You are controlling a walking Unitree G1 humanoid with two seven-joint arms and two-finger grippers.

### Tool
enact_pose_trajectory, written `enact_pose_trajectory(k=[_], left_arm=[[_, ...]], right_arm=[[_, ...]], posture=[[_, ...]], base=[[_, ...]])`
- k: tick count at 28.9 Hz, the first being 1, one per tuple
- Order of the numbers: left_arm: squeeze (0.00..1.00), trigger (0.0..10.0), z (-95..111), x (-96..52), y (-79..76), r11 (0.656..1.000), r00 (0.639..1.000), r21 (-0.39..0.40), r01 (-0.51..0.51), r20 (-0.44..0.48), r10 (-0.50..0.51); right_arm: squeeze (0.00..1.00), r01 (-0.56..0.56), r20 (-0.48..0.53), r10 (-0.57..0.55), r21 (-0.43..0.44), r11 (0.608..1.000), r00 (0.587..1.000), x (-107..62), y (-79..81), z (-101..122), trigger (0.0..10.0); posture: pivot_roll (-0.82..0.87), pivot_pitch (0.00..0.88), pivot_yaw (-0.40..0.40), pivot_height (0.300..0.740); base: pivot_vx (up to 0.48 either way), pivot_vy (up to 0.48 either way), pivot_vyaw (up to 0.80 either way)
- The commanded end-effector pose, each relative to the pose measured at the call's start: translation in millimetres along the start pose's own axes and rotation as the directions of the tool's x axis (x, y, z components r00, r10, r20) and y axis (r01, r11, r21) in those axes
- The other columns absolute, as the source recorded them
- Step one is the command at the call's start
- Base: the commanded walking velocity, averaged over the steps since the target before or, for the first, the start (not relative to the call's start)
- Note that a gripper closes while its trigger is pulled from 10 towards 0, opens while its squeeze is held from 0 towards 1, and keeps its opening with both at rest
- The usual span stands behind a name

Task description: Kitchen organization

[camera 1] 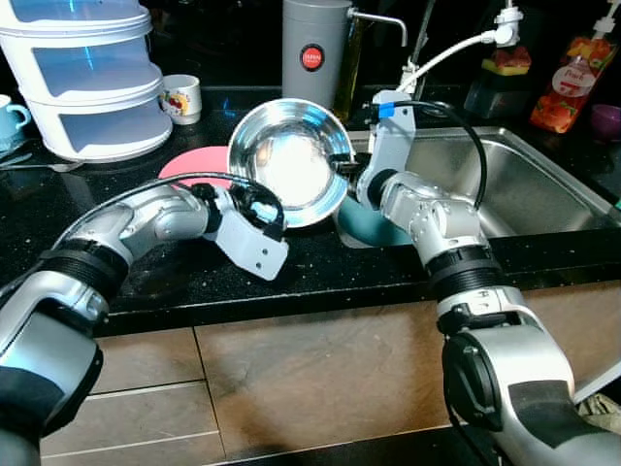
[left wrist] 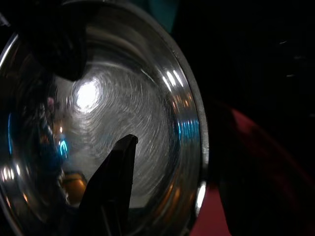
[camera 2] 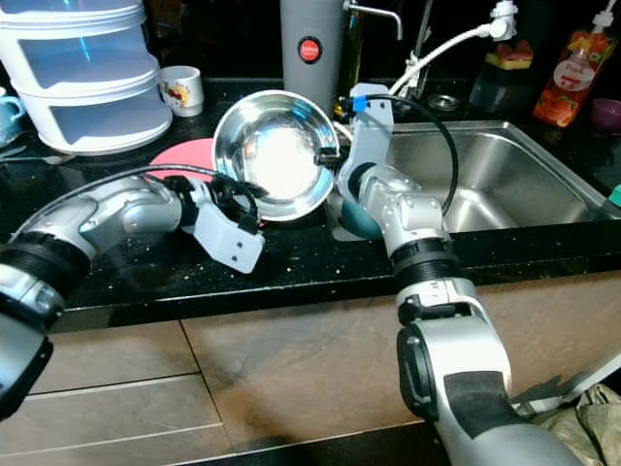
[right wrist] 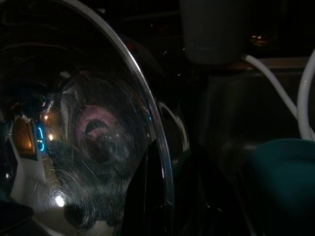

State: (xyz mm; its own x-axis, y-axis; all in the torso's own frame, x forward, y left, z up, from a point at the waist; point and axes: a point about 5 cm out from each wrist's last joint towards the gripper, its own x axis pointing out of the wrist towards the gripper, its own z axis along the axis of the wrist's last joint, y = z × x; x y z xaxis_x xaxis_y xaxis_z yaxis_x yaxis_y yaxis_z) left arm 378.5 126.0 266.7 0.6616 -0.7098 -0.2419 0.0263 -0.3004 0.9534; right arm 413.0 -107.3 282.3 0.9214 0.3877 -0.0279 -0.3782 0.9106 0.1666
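- Right claw (camera 1: 345, 167) is pinching the steel bowl (camera 1: 289, 160) rim, tilting it above the black worktop (camera 1: 320, 262).
- Left claw (camera 1: 254, 206) is open at the bowl's lower edge.

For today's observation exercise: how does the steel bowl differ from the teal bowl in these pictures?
1. The steel bowl is shiny, mirror-like metal; the teal bowl is dull and coloured.
2. The steel bowl is tipped up, its inside facing the camera; the teal bowl sits low in the sink.
3. The left gripper and right gripper are at the steel bowl's rim; the teal bowl lies mostly hidden behind the right arm.
Both are round bowls.
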Motion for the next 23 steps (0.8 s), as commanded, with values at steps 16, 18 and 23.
enact_pose_trajectory(k=[16,18,23], left_arm=[[0.00,10.0,26.0,-4.6,42.5,0.956,0.948,0.057,-0.288,0.157,0.276],[0.00,10.0,27.6,-4.7,43.0,0.955,0.946,0.063,-0.290,0.168,0.277],[0.00,10.0,33.9,-5.2,45.1,0.949,0.937,0.089,-0.304,0.206,0.281]], right_arm=[[0.00,0.224,0.064,-0.232,0.107,0.969,0.971,-10.7,-47.4,23.8,0.0],[0.00,0.241,0.064,-0.248,0.093,0.966,0.967,-11.5,-49.7,23.8,0.0],[0.00,0.275,0.063,-0.281,0.078,0.958,0.958,-12.3,-53.9,22.8,0.0]], posture=[[0.12,0.051,-0.042,0.740],[0.12,0.048,-0.045,0.740],[0.11,0.047,-0.041,0.740]], base=[[0.000,0.000,0.00],[0.000,0.000,0.00],[0.000,0.000,0.00]])
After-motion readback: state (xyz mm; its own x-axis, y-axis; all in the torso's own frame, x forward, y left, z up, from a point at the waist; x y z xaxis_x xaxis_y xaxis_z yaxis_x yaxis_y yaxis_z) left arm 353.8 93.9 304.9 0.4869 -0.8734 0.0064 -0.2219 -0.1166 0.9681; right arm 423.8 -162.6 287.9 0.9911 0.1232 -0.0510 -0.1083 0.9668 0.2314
